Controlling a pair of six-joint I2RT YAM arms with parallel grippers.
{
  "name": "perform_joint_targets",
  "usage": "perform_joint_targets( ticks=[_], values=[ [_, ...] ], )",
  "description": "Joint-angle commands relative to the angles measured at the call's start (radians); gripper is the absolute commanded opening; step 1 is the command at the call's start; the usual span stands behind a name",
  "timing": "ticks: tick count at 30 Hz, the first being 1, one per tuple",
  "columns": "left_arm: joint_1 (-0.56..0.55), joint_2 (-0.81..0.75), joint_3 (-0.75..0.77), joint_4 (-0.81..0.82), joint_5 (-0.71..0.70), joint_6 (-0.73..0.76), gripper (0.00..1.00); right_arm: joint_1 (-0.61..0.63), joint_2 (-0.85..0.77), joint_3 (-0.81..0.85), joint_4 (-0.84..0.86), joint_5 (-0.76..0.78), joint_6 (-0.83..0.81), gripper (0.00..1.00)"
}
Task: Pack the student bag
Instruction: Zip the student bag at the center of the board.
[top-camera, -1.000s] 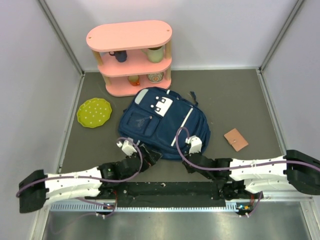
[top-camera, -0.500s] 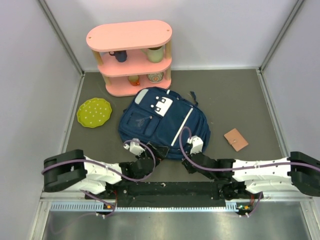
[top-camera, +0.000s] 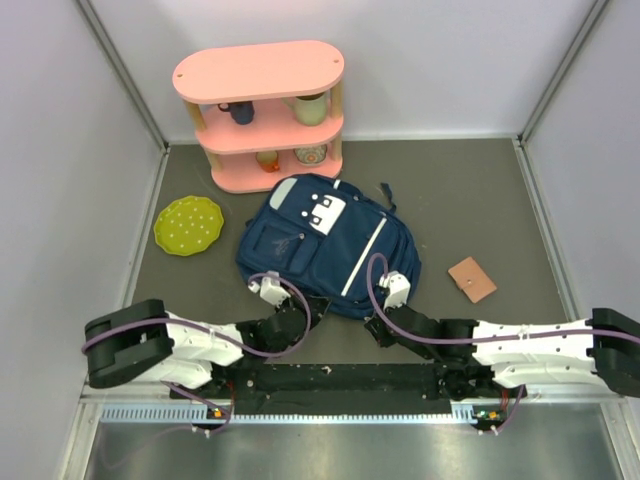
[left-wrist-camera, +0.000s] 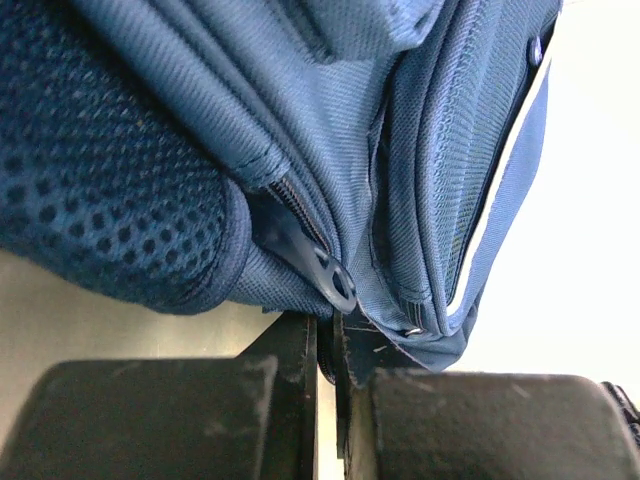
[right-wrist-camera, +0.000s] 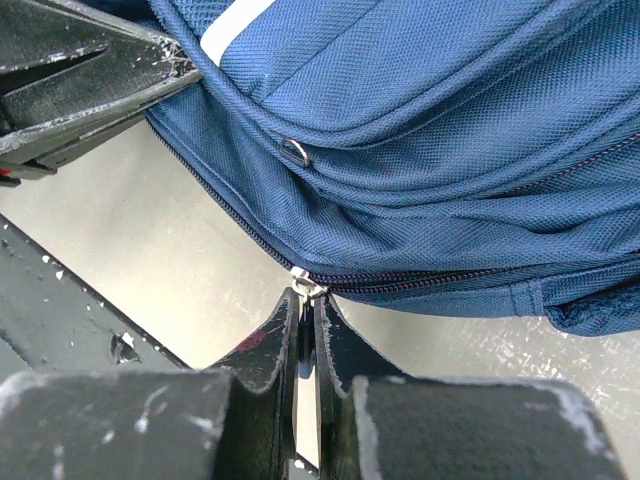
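The student bag (top-camera: 325, 245) lies flat mid-table, navy with a white stripe and white patch. My left gripper (top-camera: 309, 310) is at its near edge, a little left of the stripe. In the left wrist view the left gripper (left-wrist-camera: 330, 335) is shut on the dark blue zipper pull (left-wrist-camera: 322, 268) that hangs from the bag's seam. My right gripper (top-camera: 375, 321) meets the near edge further right. In the right wrist view the right gripper (right-wrist-camera: 307, 308) is shut on the pull below a silver zipper slider (right-wrist-camera: 305, 282). The zipper there looks closed.
A pink three-tier shelf (top-camera: 262, 112) with cups stands at the back behind the bag. A green plate (top-camera: 188, 224) lies to the left and a small brown wallet (top-camera: 471, 278) to the right. Grey walls enclose the table on three sides.
My left arm reached in to the bag's near edge and its jaws went from open to shut on the zipper pull. The right gripper stayed shut and barely moved.
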Motion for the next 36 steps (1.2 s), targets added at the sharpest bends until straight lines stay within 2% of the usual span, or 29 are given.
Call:
perform_joint_targets(
  ticks=[1,5,10,11,12,15,19,20,23,24,25,29,34,36],
  values=[
    [0.073,-0.058,0.009,-0.021,0.252,0.347,0.00,-0.005,-0.023,-0.008,-0.007,-0.051,-0.018,0.00],
    [0.148,-0.059,-0.002,-0.005,0.503,0.590,0.00,0.067,-0.037,-0.034,0.021,-0.046,0.014,0.00],
    [0.223,-0.052,-0.020,0.056,0.785,0.746,0.00,0.139,-0.048,-0.025,0.022,-0.028,0.017,0.00],
    [0.263,-0.053,-0.023,0.070,0.895,0.789,0.00,0.150,-0.048,-0.016,0.024,-0.028,0.014,0.00],
    [0.286,-0.058,-0.023,0.070,0.928,0.795,0.00,0.160,-0.043,-0.011,0.027,-0.025,0.005,0.00],
    [0.366,-0.122,-0.039,-0.012,0.937,0.791,0.00,0.194,-0.017,0.016,0.031,-0.022,-0.011,0.00],
    [0.537,-0.336,-0.144,-0.066,0.933,0.696,0.00,0.200,0.037,0.053,0.027,-0.019,-0.006,0.00],
    [0.609,-0.380,-0.161,-0.120,0.933,0.665,0.00,0.200,0.047,0.061,0.019,-0.011,-0.003,0.00],
    [0.696,-0.538,-0.140,-0.296,0.893,0.692,0.00,0.199,0.093,0.088,-0.007,0.035,0.011,0.00],
    [0.708,-0.571,-0.102,-0.427,0.870,0.706,0.00,0.197,0.113,0.093,-0.048,0.046,0.012,0.00],
    [0.734,-0.619,-0.085,-0.477,0.830,0.718,0.00,0.197,0.121,0.098,-0.059,0.058,0.020,0.00],
    [0.820,-0.648,-0.033,-0.588,0.833,0.749,0.00,0.182,0.123,0.082,-0.075,0.063,0.026,0.00],
    [0.973,-0.545,-0.023,-0.522,0.946,0.754,0.00,0.162,0.055,0.055,-0.131,0.086,0.037,0.00],
    [1.001,-0.491,0.004,-0.496,1.013,0.775,0.00,0.150,0.012,0.030,-0.137,0.081,0.035,0.00]
  ],
)
